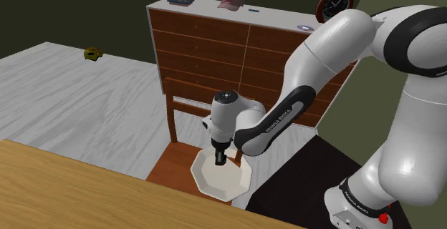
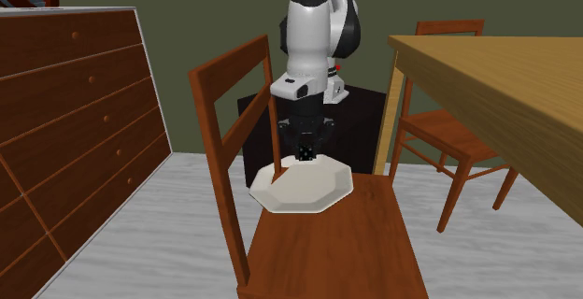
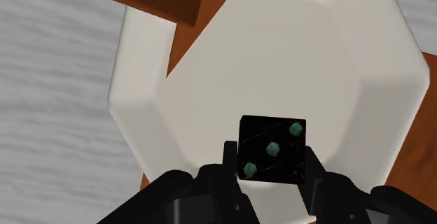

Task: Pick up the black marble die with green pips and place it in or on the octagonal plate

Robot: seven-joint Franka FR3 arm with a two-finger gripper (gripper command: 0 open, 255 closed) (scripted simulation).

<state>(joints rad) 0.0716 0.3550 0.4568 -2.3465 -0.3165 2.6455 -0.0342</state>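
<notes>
Black two-finger gripper (image 3: pixel 272 164) clasps the black marble die with green pips (image 3: pixel 273 148) just above the white octagonal plate (image 3: pixel 280 61).
In the second exterior view, a brown wooden chest of drawers (image 2: pixel 65 138) stands left of the gripper. Directly beneath the gripper, the plate lies on the seat of a brown wooden chair (image 2: pixel 318 250). A light wooden table (image 2: pixel 504 73) runs to its right. The fingers (image 3: pixel 230 161) press two opposite sides of the die, whose three-pip face looks toward the wrist camera. The die hangs over the plate's side farther from the stand; contact with the plate cannot be told.
</notes>
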